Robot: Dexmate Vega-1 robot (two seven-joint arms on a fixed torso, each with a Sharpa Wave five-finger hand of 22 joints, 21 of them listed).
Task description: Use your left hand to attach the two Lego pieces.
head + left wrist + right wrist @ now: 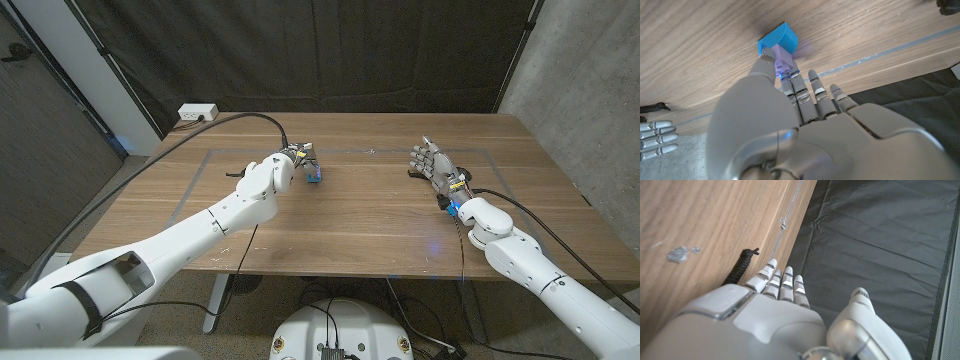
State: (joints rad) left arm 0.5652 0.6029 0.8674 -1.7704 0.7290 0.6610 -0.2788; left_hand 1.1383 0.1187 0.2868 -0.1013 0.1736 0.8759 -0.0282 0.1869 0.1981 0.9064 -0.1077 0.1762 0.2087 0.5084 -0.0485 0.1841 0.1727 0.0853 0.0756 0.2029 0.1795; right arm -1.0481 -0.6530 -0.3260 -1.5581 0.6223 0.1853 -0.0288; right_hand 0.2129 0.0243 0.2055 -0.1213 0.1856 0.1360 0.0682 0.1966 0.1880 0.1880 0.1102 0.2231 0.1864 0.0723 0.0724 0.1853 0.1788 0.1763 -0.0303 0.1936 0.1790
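A blue Lego piece (314, 177) lies on the wooden table (360, 215), left of the middle. My left hand (293, 160) reaches down to it from the left. In the left wrist view its thumb and a fingertip (782, 59) pinch a pale violet piece, with the blue Lego piece (778, 40) just beyond the tips. My right hand (436, 166) stands at the right of the table with its fingers apart and nothing in it; its fingers (782, 282) point toward the far edge.
A short black object (413, 172) lies beside my right hand, also seen as a black object (738, 268) in the right wrist view. A white power strip (197, 113) sits at the far left corner. A thin taped rectangle (400, 151) marks the tabletop. A black cable (250, 120) arcs over my left arm.
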